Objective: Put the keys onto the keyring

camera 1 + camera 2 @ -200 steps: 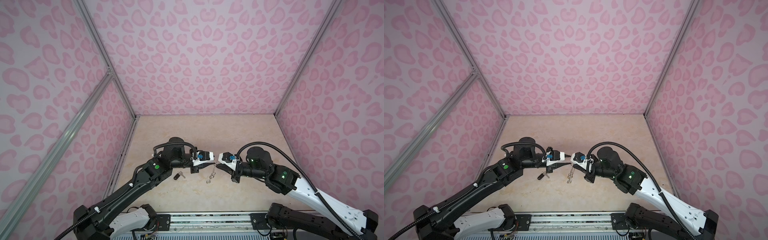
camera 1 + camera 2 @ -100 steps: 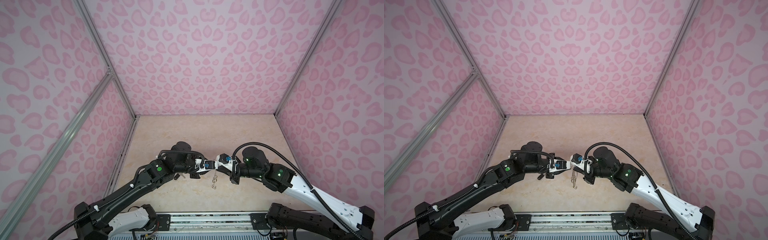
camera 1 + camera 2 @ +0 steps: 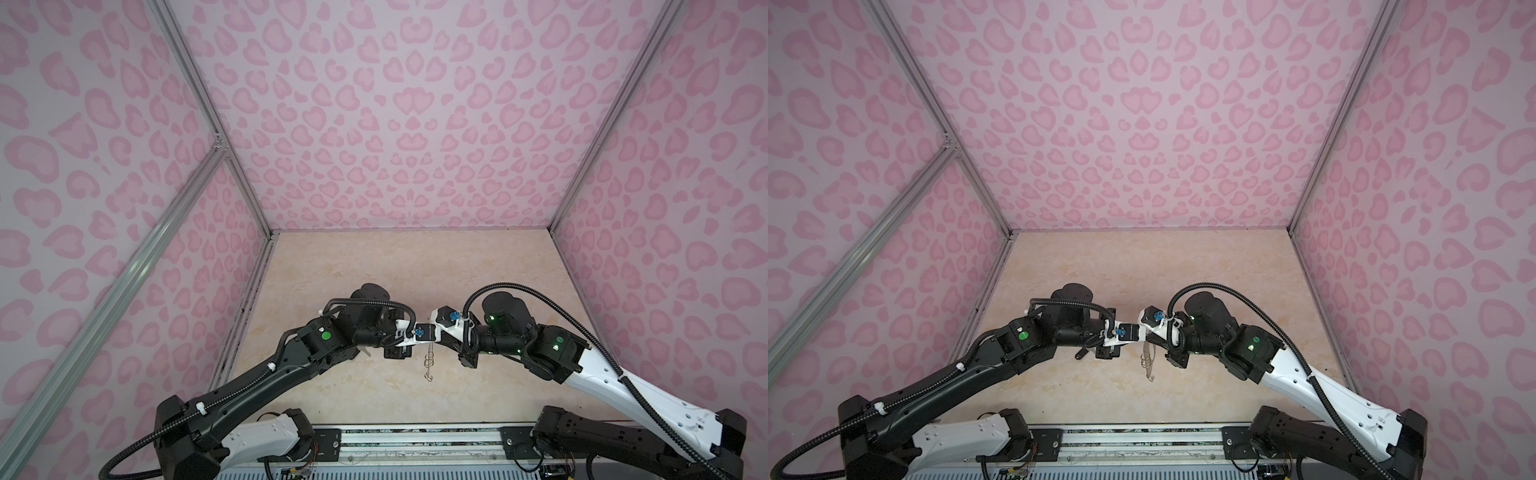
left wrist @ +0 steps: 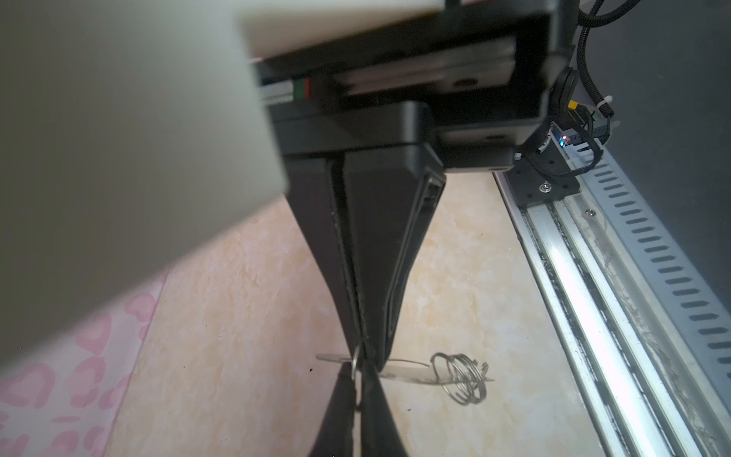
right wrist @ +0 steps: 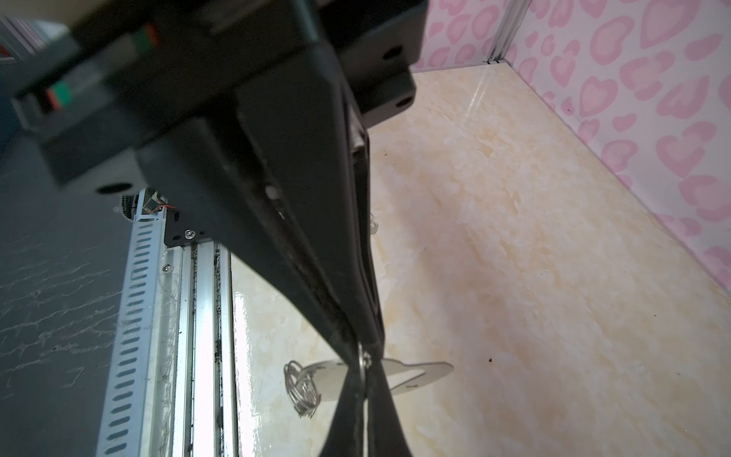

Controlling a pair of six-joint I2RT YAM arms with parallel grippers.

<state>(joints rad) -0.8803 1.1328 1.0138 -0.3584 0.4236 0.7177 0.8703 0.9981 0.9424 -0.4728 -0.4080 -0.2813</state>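
The keyring (image 5: 419,374), a flat grey plate with a bunch of wire rings (image 5: 302,389) at one end, hangs above the beige table between my two grippers. The grippers meet tip to tip at mid-table in both top views. My right gripper (image 5: 364,354) is shut on the plate's edge. My left gripper (image 4: 366,362) is shut on the same spot from the opposite side, with a small wire ring at its tips. From above the keyring (image 3: 429,365) shows edge-on below the tips. One key with a dark tag (image 3: 1081,354) lies on the table under the left arm.
Pink heart-patterned walls (image 3: 415,124) close in the table on three sides. An aluminium rail (image 3: 415,436) carrying both arm bases runs along the front edge. The left arm (image 3: 291,365) and the right arm (image 3: 552,349) reach in from the front corners.
My left gripper has come down a little at the right gripper's tips and has shut there. The right gripper, still holding the keyring, has barely moved.
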